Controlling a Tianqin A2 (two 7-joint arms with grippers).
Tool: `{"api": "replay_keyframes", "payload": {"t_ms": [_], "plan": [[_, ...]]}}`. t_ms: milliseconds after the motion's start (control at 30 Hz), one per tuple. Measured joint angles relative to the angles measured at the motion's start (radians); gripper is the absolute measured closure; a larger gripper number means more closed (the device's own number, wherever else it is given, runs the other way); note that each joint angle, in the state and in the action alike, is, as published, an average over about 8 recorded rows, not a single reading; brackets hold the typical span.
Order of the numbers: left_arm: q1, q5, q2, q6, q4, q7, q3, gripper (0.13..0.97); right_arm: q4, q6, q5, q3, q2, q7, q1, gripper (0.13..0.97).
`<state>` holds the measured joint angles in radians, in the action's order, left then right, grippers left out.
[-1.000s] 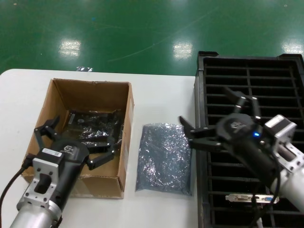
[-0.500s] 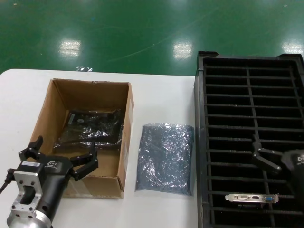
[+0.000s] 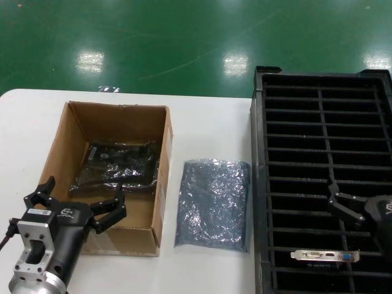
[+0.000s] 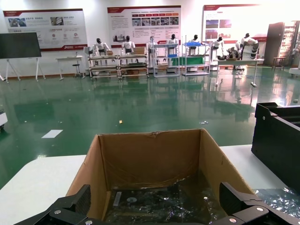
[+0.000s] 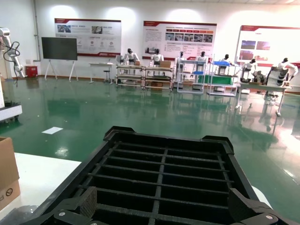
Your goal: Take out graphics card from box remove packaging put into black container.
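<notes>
A: Since a second ago both arms have drawn back; the right gripper (image 3: 358,211), jaws spread and empty, sits at lower right.

B: The card (image 3: 325,255) stands in the crate (image 3: 318,86); the empty bag (image 3: 212,203) lies mid-frame.

A: The left gripper (image 3: 78,201) gapes over the box (image 3: 116,110). It could crumple the wall there.

Graphics card (image 3: 324,255) seen slotted in black container (image 3: 321,86), near front, silver bracket up. Packaging (image 3: 212,204) laid flat, crinkled, between container and box (image 3: 160,184). Box open, a glossy bagged board inside.
</notes>
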<state>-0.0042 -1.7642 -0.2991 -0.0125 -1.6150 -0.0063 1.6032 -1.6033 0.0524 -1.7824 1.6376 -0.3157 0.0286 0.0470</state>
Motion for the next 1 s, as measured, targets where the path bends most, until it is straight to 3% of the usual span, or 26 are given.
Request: {"api": "replay_keyframes", "payload": {"t_ms": [1000], "plan": [[0.000,0.000,0.000,0.000,0.000,0.000,0.000,0.132,0.000,0.000,0.000,0.000,0.000,0.000,0.000,0.129]]}}
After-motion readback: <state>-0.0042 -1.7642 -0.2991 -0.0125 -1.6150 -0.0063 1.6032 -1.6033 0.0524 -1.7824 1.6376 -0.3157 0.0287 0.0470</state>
